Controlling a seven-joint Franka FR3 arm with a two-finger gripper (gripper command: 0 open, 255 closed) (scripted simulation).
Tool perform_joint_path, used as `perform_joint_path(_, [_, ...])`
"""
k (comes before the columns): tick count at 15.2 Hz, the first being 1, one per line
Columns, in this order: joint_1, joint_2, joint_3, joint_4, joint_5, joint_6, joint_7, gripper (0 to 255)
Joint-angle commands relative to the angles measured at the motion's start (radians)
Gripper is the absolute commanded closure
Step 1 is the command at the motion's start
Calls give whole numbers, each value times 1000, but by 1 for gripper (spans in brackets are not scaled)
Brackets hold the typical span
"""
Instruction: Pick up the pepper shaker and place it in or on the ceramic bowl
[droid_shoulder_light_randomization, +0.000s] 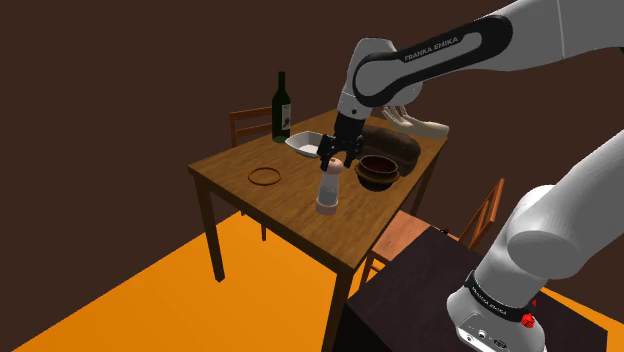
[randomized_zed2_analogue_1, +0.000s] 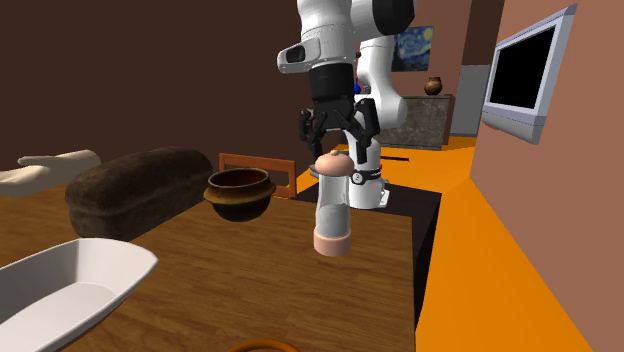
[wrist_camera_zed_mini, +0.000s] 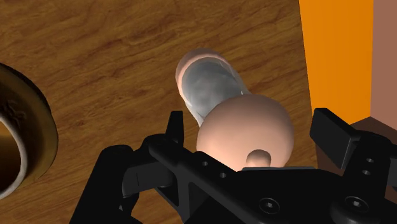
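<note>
The shaker (droid_shoulder_light_randomization: 328, 188) stands upright on the bench (droid_shoulder_light_randomization: 290, 195), near the edge that faces the stand; it is not lifted. The gripper (droid_shoulder_light_randomization: 335, 150) hangs directly above it, pointing down. Its fingers (wrist_camera_zed_mini: 332, 130) are spread, one on each side of the rounded cap (wrist_camera_zed_mini: 245, 130); in the wrist view neither presses on it; one sits close to the cap, the other stands clear.

Judgement: this is the approach step of the pick; the fingers are set apart so that they can pass down over the cap before closing.

The bowl (droid_shoulder_light_randomization: 378, 170) sits on the bench near the shaker, towards the shoulder view's right, apart from it; a dark loaf (droid_shoulder_light_randomization: 392, 145) lies behind the bowl. A white dish (droid_shoulder_light_randomization: 303, 145), a ring (droid_shoulder_light_randomization: 264, 177) and a bottle (droid_shoulder_light_randomization: 282, 108) occupy the far part of the bench, away from the line between shaker and bowl.

Judgement: no part of the task is complete; grasp, lift, transfer and release remain. The next move calls for a short straight descent, then closing.

Risks: the cap is round and looks smooth, so a pinch high on it may slip; the shaker is tall and narrow and stands near the bench edge, so an off-centre contact may tip it over the side. The carry is short; the shaker's base must clear the bowl's rim.
</note>
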Motion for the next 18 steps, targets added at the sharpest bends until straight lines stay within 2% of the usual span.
perform_joint_path(1, [0,1,0,-2,0,4,-1,0])
perform_joint_path(6, [0,1,0,-2,0,4,-1,0])
perform_joint_path(7, [0,1,0,-2,0,4,-1,255])
perform_joint_path(16, [0,1,0,-2,0,4,-1,255])
perform_joint_path(18, [-1,-9,-1,16,-3,-24,4,255])
